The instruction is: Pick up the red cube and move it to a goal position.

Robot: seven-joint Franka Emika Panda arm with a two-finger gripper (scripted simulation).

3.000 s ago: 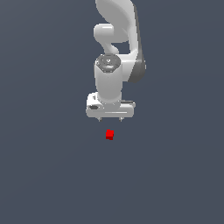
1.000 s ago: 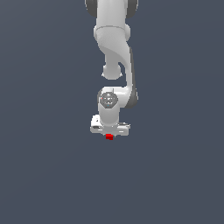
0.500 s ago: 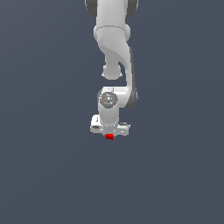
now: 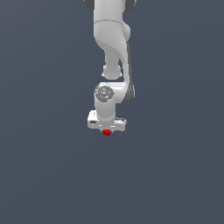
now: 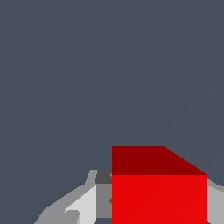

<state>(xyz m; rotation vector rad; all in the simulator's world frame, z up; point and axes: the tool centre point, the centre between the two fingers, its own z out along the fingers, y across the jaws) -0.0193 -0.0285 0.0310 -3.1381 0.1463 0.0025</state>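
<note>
In the exterior view the white gripper [image 4: 106,129] hangs straight down from the arm, and the small red cube [image 4: 106,132] peeks out just beneath its body, between the fingers. The wrist view has the red cube [image 5: 159,192] filling the space inside the gripper [image 5: 158,199]. One grey finger [image 5: 103,197] presses against one of its sides and the other finger [image 5: 214,201] against the opposite side. The gripper is shut on the cube. No goal marker shows in either view.
A plain dark grey surface [image 4: 175,175] surrounds the arm on all sides. The white arm [image 4: 111,39] rises above the gripper to the exterior view's top edge. No other object is in view.
Three seconds ago the gripper hung above the free cube. It came down around it, and since half a second ago gripper and cube have shifted slightly upward and to the exterior view's left together.
</note>
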